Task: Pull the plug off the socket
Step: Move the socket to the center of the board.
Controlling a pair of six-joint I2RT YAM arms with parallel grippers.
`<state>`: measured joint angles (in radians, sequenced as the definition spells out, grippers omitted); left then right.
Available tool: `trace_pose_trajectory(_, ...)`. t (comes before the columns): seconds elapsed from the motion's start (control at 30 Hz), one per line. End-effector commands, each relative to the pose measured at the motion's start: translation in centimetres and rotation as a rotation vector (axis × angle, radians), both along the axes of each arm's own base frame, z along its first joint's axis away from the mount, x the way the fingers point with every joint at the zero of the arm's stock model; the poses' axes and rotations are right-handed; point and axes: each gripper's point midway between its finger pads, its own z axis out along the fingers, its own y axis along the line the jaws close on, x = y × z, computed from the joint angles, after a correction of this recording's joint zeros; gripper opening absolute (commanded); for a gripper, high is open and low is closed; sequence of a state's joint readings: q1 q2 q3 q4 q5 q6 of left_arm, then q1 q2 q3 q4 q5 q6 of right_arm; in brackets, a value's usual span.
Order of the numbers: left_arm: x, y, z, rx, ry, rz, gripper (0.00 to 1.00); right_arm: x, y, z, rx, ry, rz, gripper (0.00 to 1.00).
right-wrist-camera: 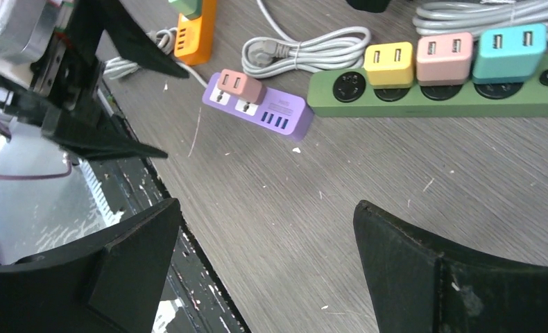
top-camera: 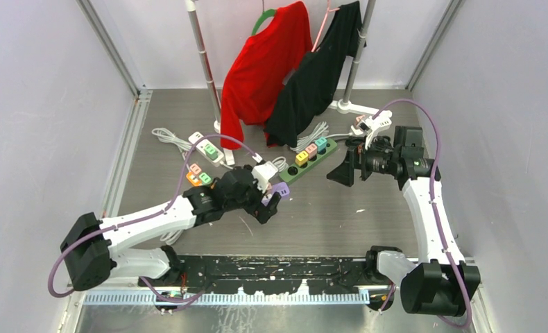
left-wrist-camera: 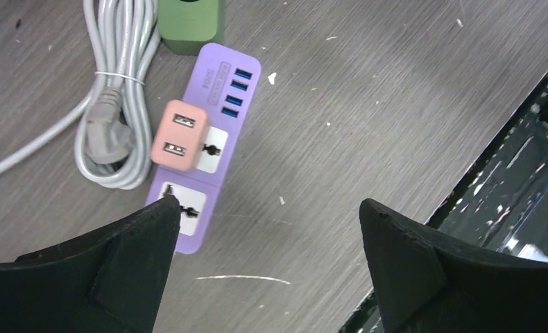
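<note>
Spread wide, my left gripper hovers near pink plug seated in purple socket strip, hidden overhead; right gripper likewise spread.

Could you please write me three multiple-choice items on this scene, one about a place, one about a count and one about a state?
1. Where on the purple strip is the pink adapter plugged in?
A. the socket next to the USB ports
B. the socket at the far end
C. a USB port

2. How many adapters sit in the green strip?
A. two
B. three
C. five

3. In what state is the left gripper?
A. shut on the adapter
B. shut on a cable
C. open and empty

Answers: 1 A, as the end socket shows bare; 2 B, as three stand in a row on it; 3 C, as its fingers stand wide apart with nothing between them.
</note>
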<state>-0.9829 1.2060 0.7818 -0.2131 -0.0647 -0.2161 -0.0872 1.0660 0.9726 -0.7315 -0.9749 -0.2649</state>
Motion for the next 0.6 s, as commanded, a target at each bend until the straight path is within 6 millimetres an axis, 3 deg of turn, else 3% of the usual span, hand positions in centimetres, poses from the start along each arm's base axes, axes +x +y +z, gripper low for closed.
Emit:
trace_pose_trajectory(0.0,1.7,0.3,2.1,-0.097,-0.060,-0.138,0.99,-0.4,1.0,2.4,0.016,-0.120,0.089,1.00)
trace_pose_trajectory(0.13,3.4,1.6,1.3,-0.228,-0.002,-0.104,1.00,-0.4,1.2,2.3,0.009,-0.116,0.095,1.00)
trace_pose_trajectory(0.33,5.2,4.1,-2.4,-0.040,0.057,0.039,0.97,0.2,1.1,1.8,-0.001,-0.088,0.087,0.99)
trace_pose_trajectory(0.43,5.7,5.4,-5.1,0.076,0.099,0.080,0.95,0.2,1.2,1.7,0.001,-0.080,0.086,1.00)
trace_pose_trajectory(0.57,6.4,5.6,-7.1,0.126,0.103,0.082,0.94,0.1,1.2,1.7,-0.001,-0.083,0.085,1.00)
